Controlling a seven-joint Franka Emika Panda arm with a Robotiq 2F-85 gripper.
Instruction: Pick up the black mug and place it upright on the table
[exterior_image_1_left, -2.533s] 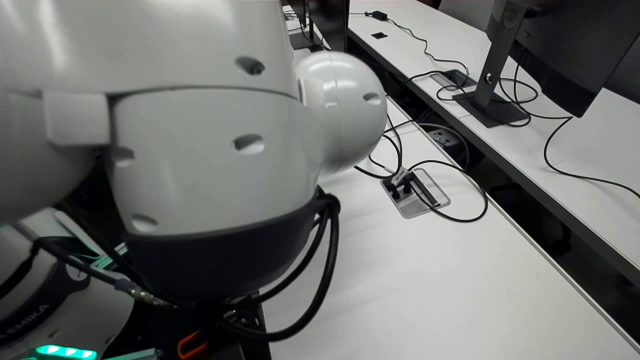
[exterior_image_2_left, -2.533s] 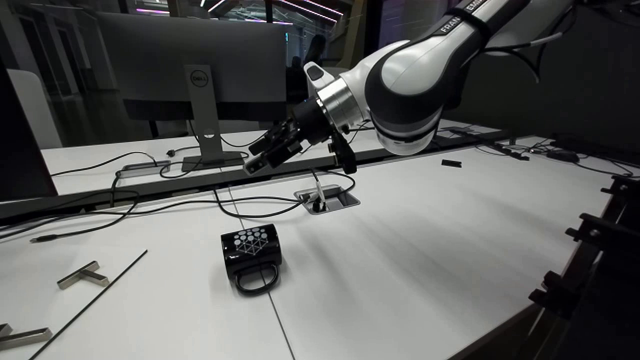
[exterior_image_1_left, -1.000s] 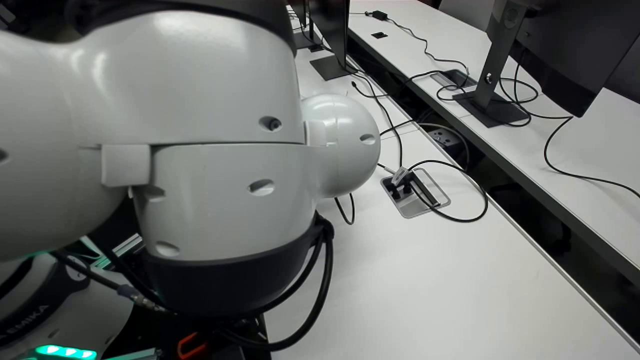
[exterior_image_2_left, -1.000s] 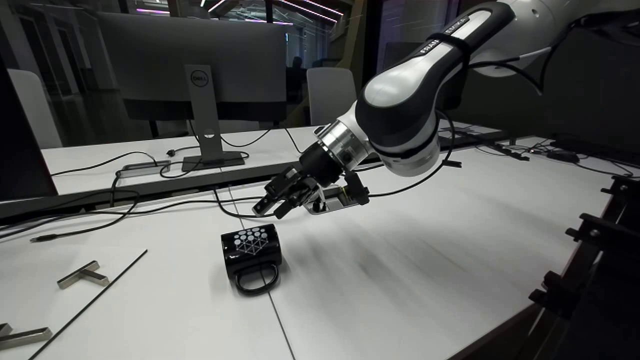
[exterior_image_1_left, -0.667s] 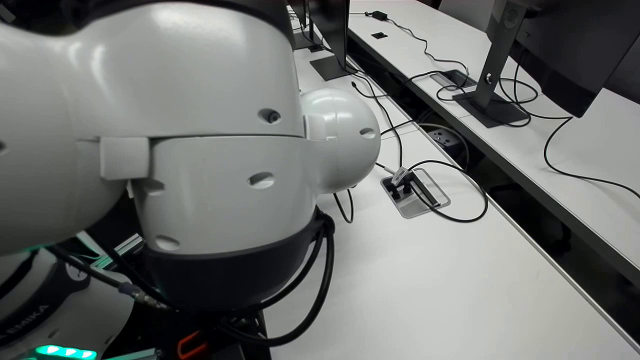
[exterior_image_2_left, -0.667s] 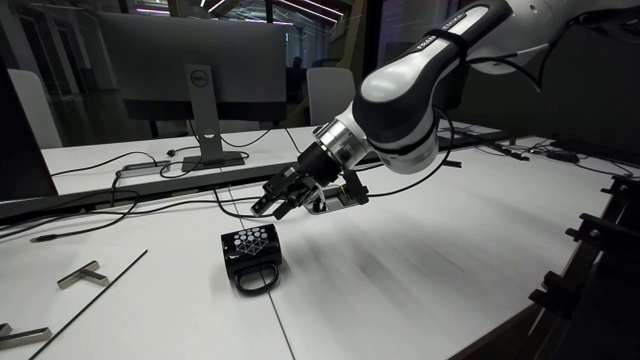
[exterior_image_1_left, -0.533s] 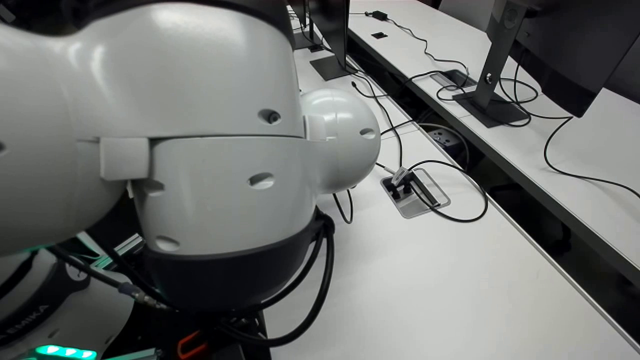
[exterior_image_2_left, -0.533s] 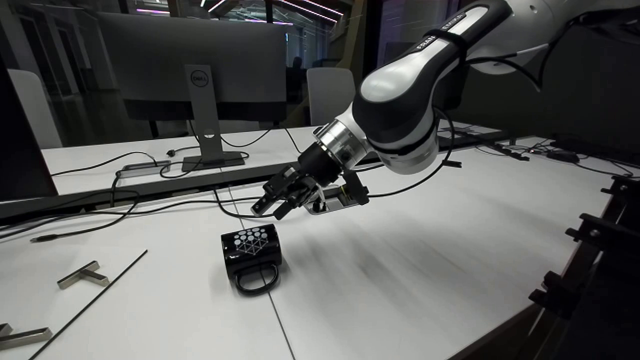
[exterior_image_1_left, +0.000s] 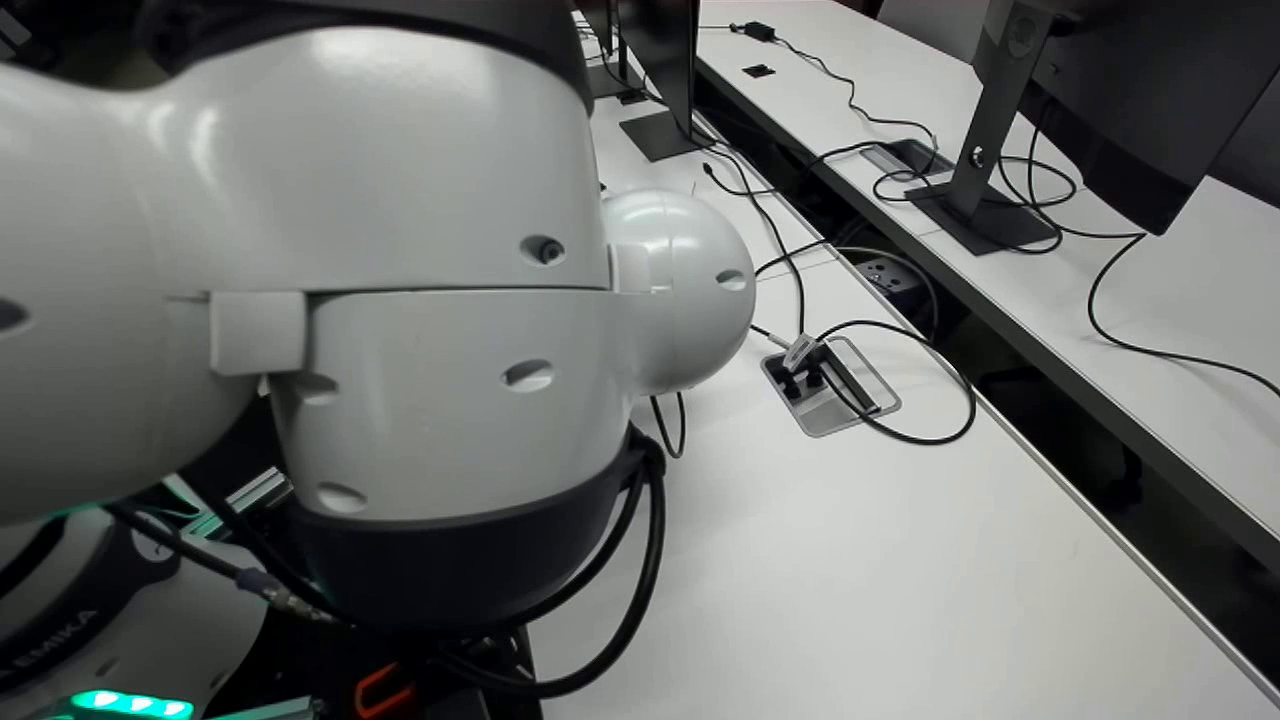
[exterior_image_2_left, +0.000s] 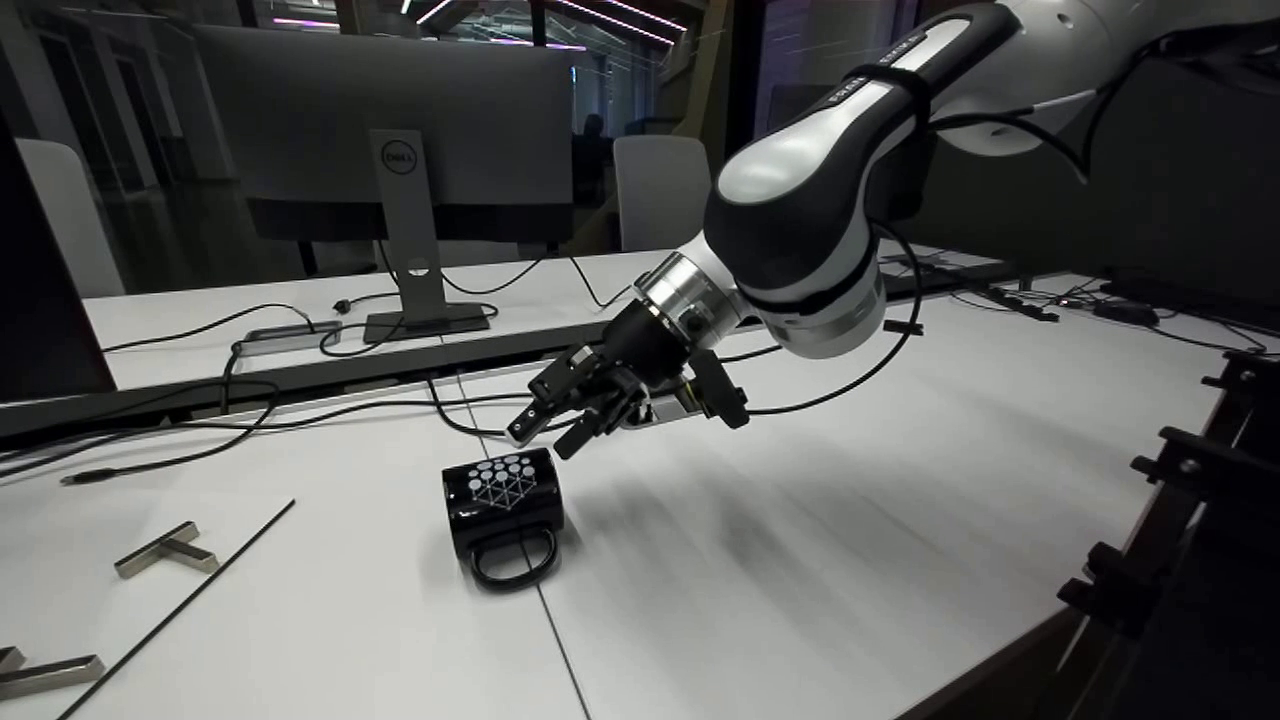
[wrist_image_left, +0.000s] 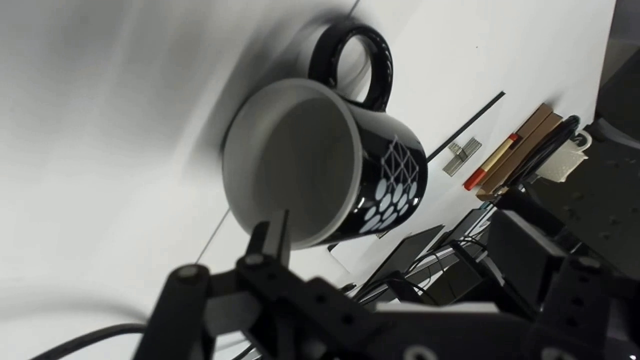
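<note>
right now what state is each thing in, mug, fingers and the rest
Fingers: open, holding nothing
Mug: on its side on the table, nothing seen inside in the wrist view
Dell monitor: seen from behind, on or off can't be told
Base lights: lit green
Socket box: open, plugs in it

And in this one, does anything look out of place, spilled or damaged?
Yes: the black mug lies on its side on the white table, its open mouth facing the camera in the wrist view. That's odd because mugs normally stand upright. I see no spill or damage.
</note>
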